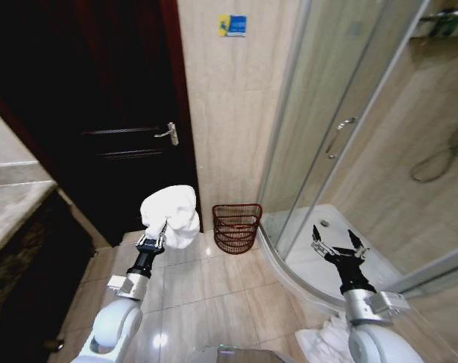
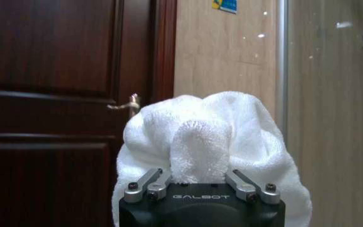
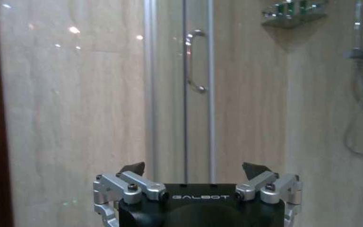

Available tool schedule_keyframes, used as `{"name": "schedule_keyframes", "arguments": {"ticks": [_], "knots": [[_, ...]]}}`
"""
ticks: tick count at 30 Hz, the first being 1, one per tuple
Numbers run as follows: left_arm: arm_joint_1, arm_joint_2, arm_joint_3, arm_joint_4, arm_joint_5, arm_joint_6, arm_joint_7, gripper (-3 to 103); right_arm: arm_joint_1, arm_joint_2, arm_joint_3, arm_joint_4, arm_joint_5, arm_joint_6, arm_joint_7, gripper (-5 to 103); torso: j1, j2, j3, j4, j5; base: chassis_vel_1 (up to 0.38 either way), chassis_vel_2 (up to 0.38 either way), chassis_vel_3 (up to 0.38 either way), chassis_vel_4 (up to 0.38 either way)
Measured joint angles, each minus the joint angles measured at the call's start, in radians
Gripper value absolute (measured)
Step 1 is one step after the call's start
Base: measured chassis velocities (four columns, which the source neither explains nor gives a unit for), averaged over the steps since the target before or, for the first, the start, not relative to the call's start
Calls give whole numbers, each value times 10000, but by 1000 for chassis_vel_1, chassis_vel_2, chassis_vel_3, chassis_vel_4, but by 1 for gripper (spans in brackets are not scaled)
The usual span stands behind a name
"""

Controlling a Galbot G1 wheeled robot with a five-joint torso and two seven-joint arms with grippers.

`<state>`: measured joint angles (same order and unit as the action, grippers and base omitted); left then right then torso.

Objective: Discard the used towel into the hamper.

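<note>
A bunched white towel (image 1: 172, 214) hangs in the air with my left gripper (image 1: 162, 229) shut on it, just left of the hamper (image 1: 237, 227). The hamper is a small reddish-brown wire basket standing on the tiled floor against the wall, between the dark door and the shower glass. In the left wrist view the towel (image 2: 210, 146) bulges out of the left gripper (image 2: 200, 182), with the door behind it. My right gripper (image 1: 339, 241) is held up open on the right, in front of the shower enclosure, and its fingers (image 3: 134, 169) stand wide apart with nothing between them.
A dark wooden door (image 1: 115, 113) with a metal handle (image 1: 169, 134) stands behind the towel. The curved glass shower enclosure (image 1: 342, 136) and its raised base fill the right. A stone counter (image 1: 13, 204) edges the left. White cloth (image 1: 319, 340) lies on the floor near my right arm.
</note>
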<state>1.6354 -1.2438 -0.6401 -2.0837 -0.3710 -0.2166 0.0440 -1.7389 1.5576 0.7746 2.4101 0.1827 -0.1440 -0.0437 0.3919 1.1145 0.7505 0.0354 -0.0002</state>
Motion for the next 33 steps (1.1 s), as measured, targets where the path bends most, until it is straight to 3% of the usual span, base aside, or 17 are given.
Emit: {"name": "schedule_keyframes", "arguments": {"ticks": [33], "knots": [[-465, 438, -5, 1238, -586, -834, 681, 20, -239, 498, 26, -47, -690, 297, 146, 100, -719, -1611, -893, 0, 1, -16, -17, -19, -16]]}}
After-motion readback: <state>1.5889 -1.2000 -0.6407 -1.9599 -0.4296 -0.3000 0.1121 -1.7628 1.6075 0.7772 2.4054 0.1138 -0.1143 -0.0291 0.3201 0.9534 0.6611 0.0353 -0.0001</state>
